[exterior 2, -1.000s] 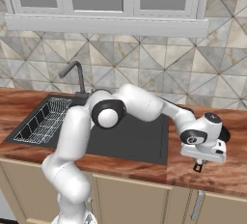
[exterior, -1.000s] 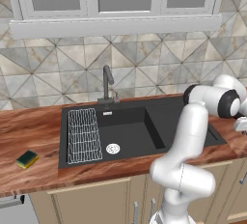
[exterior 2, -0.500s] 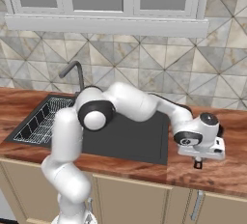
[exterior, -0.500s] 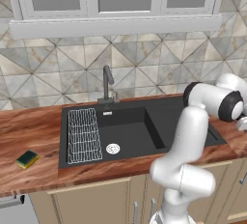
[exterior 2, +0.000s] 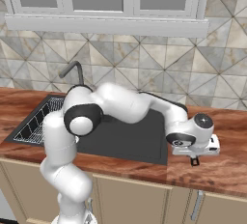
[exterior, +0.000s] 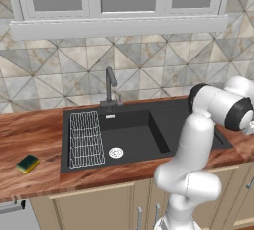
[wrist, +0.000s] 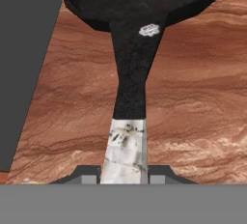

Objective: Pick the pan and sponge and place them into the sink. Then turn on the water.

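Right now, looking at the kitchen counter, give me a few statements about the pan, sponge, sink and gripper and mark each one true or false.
1. The sponge lies on the wooden counter left of the sink. True.
2. The pan already sits in the sink basin. False: it rests on the counter to the right of the sink.
3. The gripper is closed on the light tip of the pan's handle. True.
4. Water is running from the faucet. False: no stream is visible.
5. The wire rack sits on the right side of the basin. False: it is on the left side.
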Motion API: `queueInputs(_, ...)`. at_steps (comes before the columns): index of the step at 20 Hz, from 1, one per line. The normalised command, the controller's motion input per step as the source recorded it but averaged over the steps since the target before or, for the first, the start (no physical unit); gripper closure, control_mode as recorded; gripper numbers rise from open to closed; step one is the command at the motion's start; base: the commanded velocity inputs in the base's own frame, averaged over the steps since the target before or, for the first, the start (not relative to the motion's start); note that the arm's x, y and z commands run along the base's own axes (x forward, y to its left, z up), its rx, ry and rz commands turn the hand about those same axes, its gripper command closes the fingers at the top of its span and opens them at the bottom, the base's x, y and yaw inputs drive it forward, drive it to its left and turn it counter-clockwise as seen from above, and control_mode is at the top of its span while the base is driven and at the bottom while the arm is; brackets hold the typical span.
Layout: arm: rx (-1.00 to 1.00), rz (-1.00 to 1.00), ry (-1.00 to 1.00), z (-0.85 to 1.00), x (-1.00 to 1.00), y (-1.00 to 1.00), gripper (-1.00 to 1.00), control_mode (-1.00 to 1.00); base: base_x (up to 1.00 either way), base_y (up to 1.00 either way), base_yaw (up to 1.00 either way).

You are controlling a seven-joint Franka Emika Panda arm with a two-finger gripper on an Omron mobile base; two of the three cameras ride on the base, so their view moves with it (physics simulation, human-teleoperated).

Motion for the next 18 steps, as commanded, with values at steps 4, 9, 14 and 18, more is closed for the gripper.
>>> queueInputs(4,0.00,0.11,-0.10,0.31,-0.12,0.17,1.00,-1.00,0.00,0.00,0.00)
queueInputs(9,-0.01,0.10,-0.01,0.22,-0.18,0.33,1.00,-1.00,0.00,0.00,0.00)
queueInputs(14,0.05,0.05,0.00,0.19,-0.14,0.37,1.00,-1.00,0.00,0.00,0.00)
queueInputs(18,0.08,0.04,0.00,0.14,-0.07,0.40,1.00,-1.00,0.00,0.00,0.00)
